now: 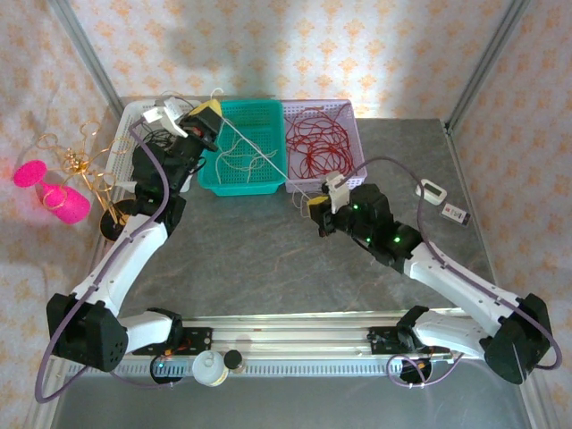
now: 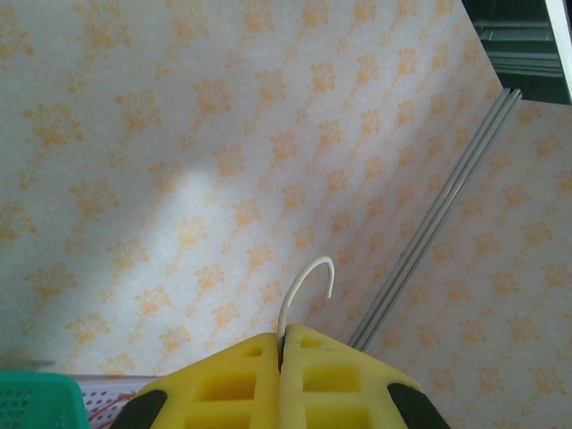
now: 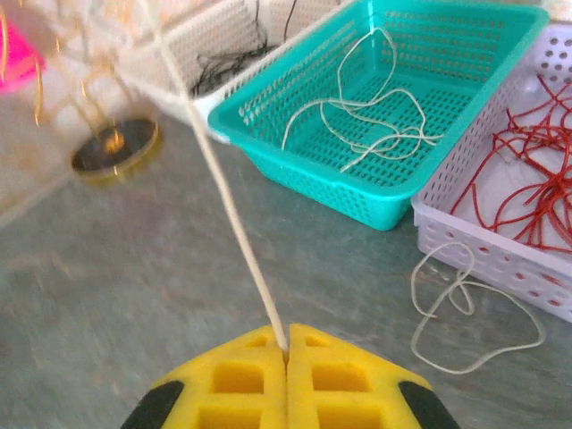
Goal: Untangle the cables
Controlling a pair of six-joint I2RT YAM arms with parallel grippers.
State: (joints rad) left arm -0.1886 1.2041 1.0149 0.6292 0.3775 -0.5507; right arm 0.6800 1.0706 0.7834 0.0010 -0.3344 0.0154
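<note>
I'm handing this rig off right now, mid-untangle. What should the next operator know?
Left gripper: shut on a white cable, held up by the baskets.
Right gripper: shut on what looks like the same cable, pulled straight between them.
Done: white cables in teal basket, red cables in lilac basket, black cables in white basket.
Left: the held cable, plus a loose white loop on the table.

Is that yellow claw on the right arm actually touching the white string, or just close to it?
Touching. The right wrist view shows the white cable running into the seam of the shut right gripper, pinched between its yellow jaws.
</note>
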